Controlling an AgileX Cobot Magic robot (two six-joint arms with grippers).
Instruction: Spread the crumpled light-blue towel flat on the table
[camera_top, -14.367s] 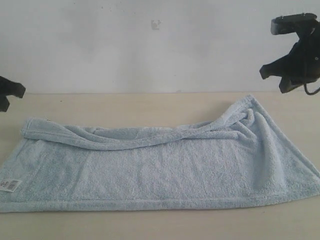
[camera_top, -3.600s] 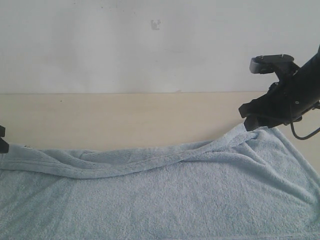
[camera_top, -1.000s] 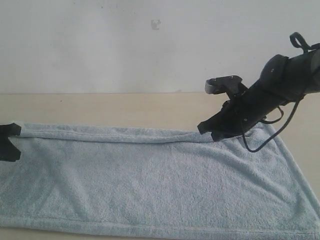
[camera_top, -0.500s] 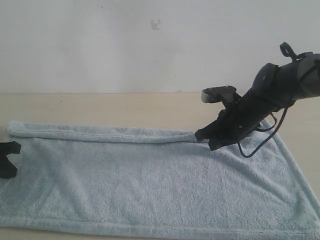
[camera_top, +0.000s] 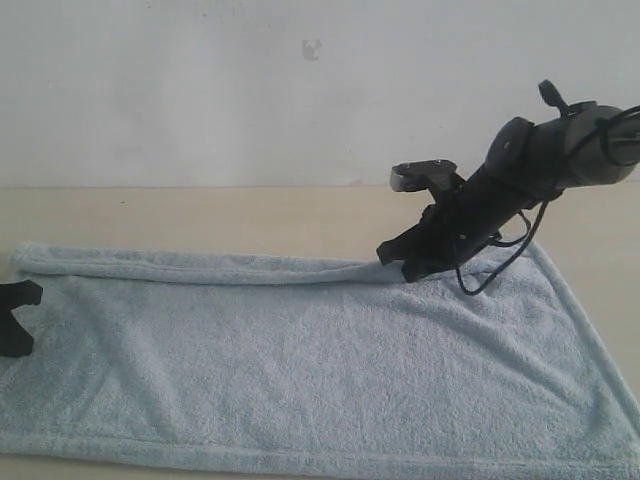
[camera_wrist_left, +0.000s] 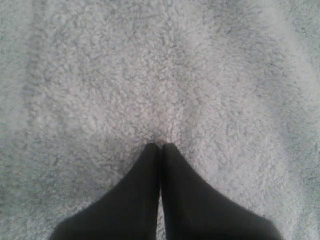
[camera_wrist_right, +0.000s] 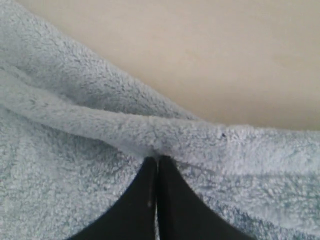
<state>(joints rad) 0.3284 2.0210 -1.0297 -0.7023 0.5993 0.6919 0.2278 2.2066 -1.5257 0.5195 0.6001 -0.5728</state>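
Sliding leftward since a moment ago, the right pincer (camera_top: 397, 262) presses its closed tips into the towel's (camera_top: 300, 370) rolled far hem (camera_top: 200, 268), seemingly to push it open. Left pincer (camera_wrist_left: 161, 148), likewise closed and empty, pins the mostly flat towel to the bench (camera_top: 200, 215).

Light-blue fluffy towel (camera_top: 330, 370) mostly flat on beige table (camera_top: 200, 215), far edge rolled
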